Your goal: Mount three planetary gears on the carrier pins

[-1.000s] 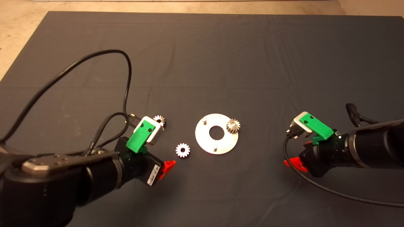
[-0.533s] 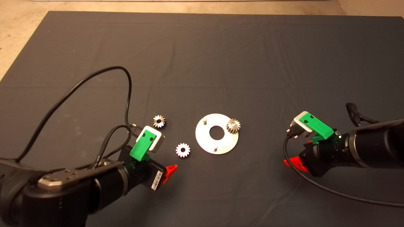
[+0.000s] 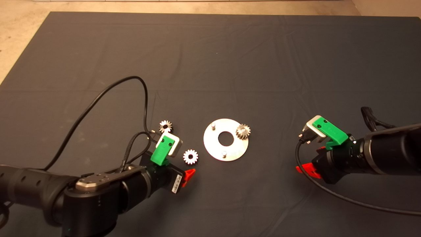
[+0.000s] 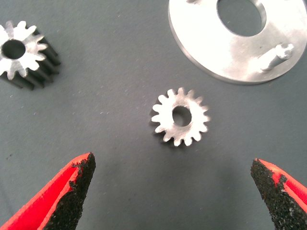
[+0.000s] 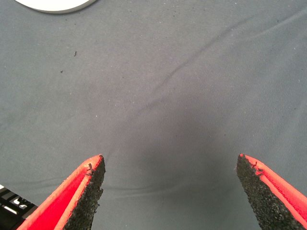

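A shiny round disc [image 3: 230, 149] lies mid-mat with three carrier pins. Two pins [image 3: 213, 125] [image 3: 224, 153] are bare; a dark steel gear [image 3: 243, 131] sits on the right-hand one. Two loose gears lie left of the disc: a bright one [image 3: 190, 156] near it and another [image 3: 165, 126] farther back. My left gripper [image 3: 188, 173] is open just in front of the bright gear. In the left wrist view the bright gear [image 4: 180, 117] lies ahead between the open fingers [image 4: 72, 191], with the other gear [image 4: 21, 52] and the disc [image 4: 230, 48] beyond. My right gripper [image 3: 304, 170] is open and empty, right of the disc.
A black cable [image 3: 98, 95] loops over the mat behind the left arm. Another cable [image 3: 345, 199] trails from the right wrist. The right wrist view shows bare mat and the disc's edge [image 5: 55, 5]. Tan floor [image 3: 19, 19] borders the mat at the far left.
My left gripper has moved right and nearer the mat's front, from beside the farther loose gear to just in front of the bright gear. The right arm and the gears have not moved.
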Controlling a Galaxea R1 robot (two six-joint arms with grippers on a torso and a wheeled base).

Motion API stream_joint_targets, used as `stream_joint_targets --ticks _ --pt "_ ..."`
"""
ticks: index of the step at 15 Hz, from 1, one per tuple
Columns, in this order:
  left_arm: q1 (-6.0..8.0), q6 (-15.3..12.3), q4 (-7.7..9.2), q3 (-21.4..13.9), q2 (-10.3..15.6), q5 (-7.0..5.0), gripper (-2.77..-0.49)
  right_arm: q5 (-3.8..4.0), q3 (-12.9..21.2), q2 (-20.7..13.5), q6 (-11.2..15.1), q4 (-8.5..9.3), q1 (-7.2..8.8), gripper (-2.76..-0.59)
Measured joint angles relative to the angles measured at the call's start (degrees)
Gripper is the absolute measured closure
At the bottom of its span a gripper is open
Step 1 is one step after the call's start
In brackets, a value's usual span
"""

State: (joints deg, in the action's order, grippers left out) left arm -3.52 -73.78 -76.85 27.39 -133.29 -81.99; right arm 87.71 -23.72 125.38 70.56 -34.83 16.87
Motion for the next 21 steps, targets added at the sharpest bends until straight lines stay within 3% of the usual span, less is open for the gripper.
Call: stream_joint_targets --ticks 7,10,18,21 --pt "-1.0 0.0 -2.73 0.0 -1.2 -0.08 -2.33 -0.01 0.0 0.0 0.0 0.02 -0.01 -2.02" --pt "-3.5 0.2 -3.78 1.2 -3.3 -0.04 -2.33 0.05 0.0 0.0 0.0 0.03 -0.01 -2.02" --pt "-3.56 2.2 -4.27 3.8 -3.6 -0.06 -2.33 -0.01 0.0 0.0 0.2 0.13 0.0 -2.02" --pt "-3.56 2.3 -4.29 5.2 -4.8 -0.04 -2.33 -0.04 0.0 0.0 0.4 0.16 0.01 -2.02"
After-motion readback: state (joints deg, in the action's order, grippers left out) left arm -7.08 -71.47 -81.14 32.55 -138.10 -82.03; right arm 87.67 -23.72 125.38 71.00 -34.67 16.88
